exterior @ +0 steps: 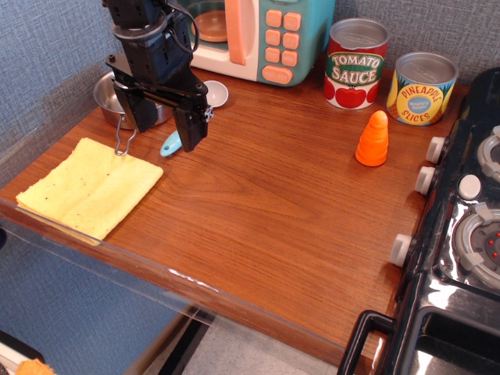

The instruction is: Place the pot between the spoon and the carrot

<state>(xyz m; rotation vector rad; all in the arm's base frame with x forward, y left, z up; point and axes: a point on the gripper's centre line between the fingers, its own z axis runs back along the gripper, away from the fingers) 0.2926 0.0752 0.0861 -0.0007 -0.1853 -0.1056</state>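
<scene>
The shiny steel pot (108,92) sits at the back left of the wooden table, mostly hidden behind my gripper; its wire loop handle (123,142) reaches onto the yellow cloth. The spoon lies just right of the pot, with its white bowl (217,94) and its light blue handle end (170,144). The orange carrot (373,139) stands upright far to the right. My black gripper (166,119) hangs over the pot's near side, fingers spread and nothing between them. Its right finger (191,125) stands over the spoon's stem.
A yellow cloth (90,187) lies at the front left. A toy microwave (250,35) stands at the back. A tomato sauce can (355,62) and a pineapple can (422,87) stand behind the carrot. A toy stove (469,234) borders the right edge.
</scene>
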